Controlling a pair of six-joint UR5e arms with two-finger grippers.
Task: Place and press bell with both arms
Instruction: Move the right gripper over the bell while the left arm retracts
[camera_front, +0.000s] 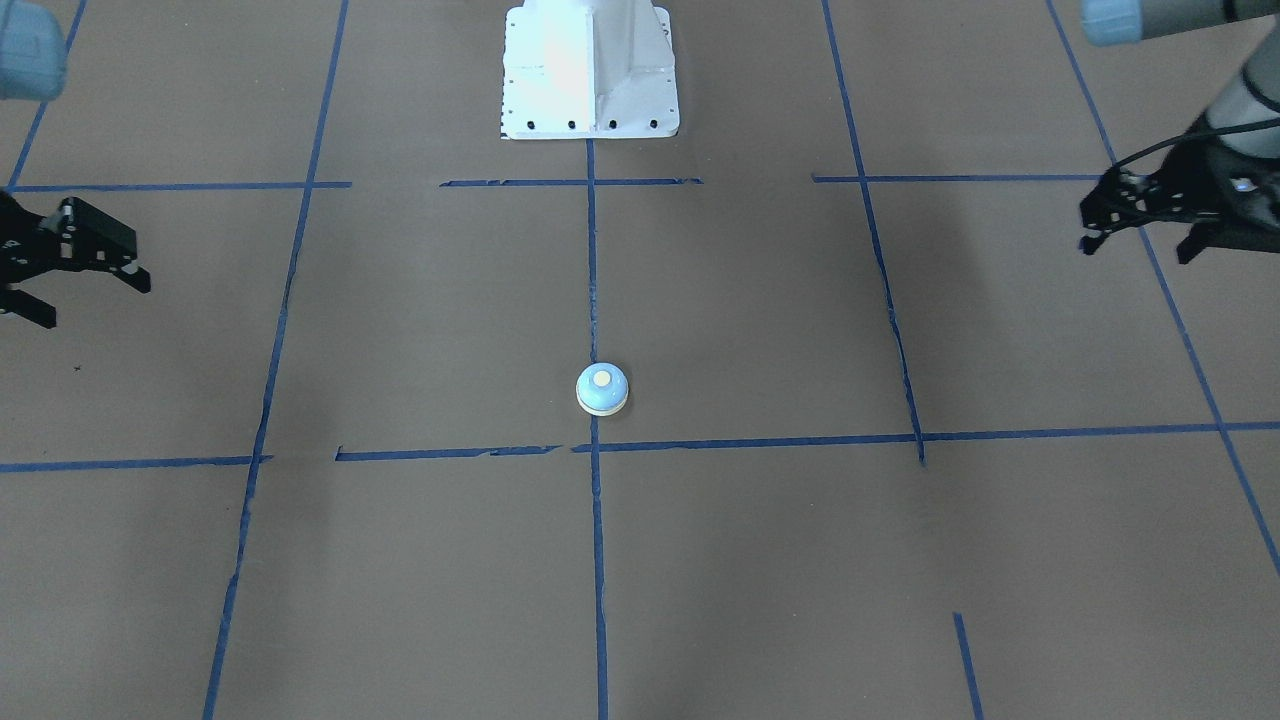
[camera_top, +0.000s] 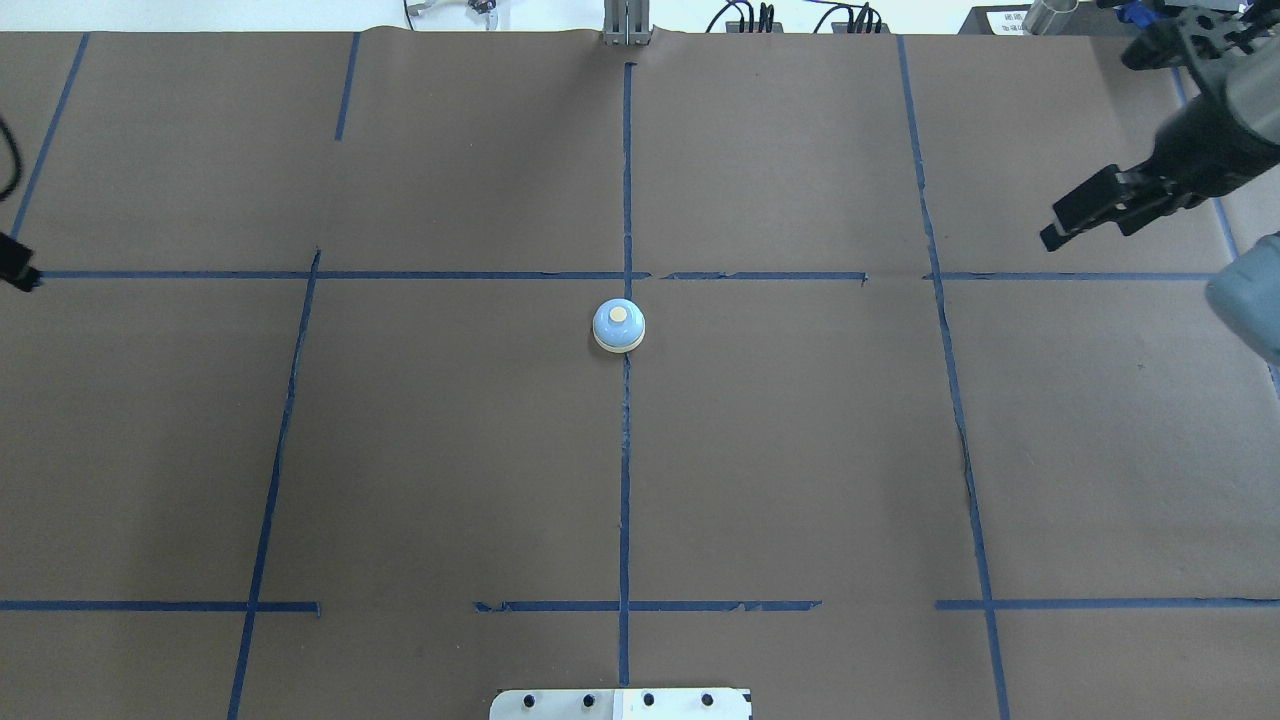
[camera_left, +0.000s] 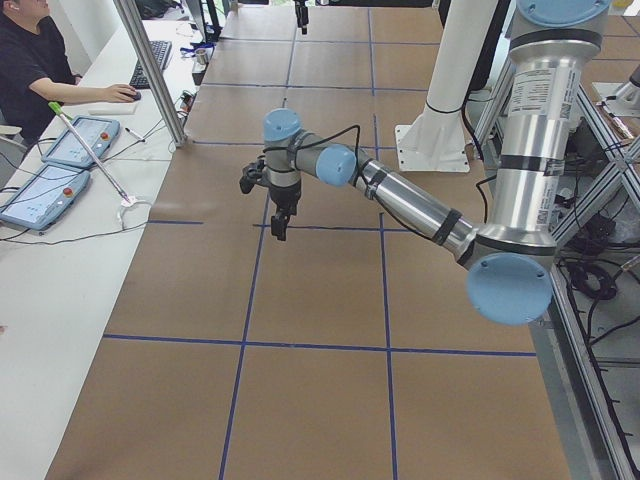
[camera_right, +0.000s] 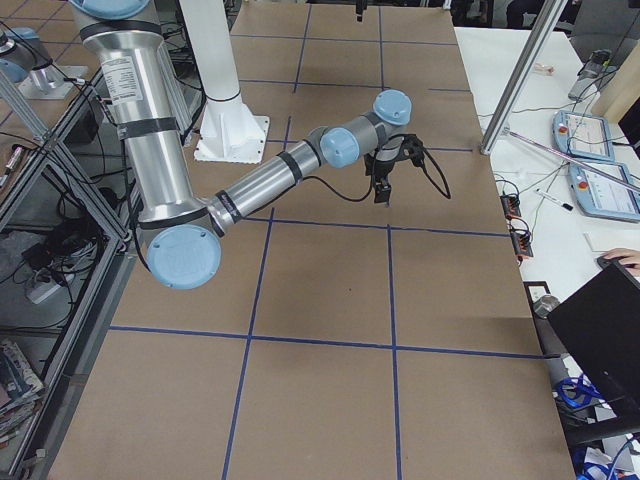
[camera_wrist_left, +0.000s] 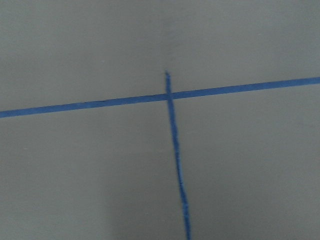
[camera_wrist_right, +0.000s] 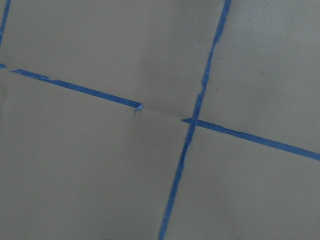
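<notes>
The bell (camera_front: 602, 389) is a small light-blue dome with a cream base and button. It stands upright on the brown table at the centre tape line, also in the overhead view (camera_top: 619, 326). My left gripper (camera_front: 1138, 252) hovers far off at the table's left side, its jaws apart and empty; only a sliver of it (camera_top: 18, 270) shows in the overhead view. My right gripper (camera_front: 95, 300) is far off at the right side, its jaws also apart and empty, and shows overhead (camera_top: 1088, 232). Both wrist views show only brown paper and blue tape.
The white pedestal base (camera_front: 590, 70) stands at the robot's edge of the table. Blue tape lines (camera_top: 626, 480) mark a grid on the brown paper. An operator (camera_left: 30, 60) sits at a side desk with teach pendants (camera_left: 45, 190), and a metal post (camera_left: 150, 70) stands by it.
</notes>
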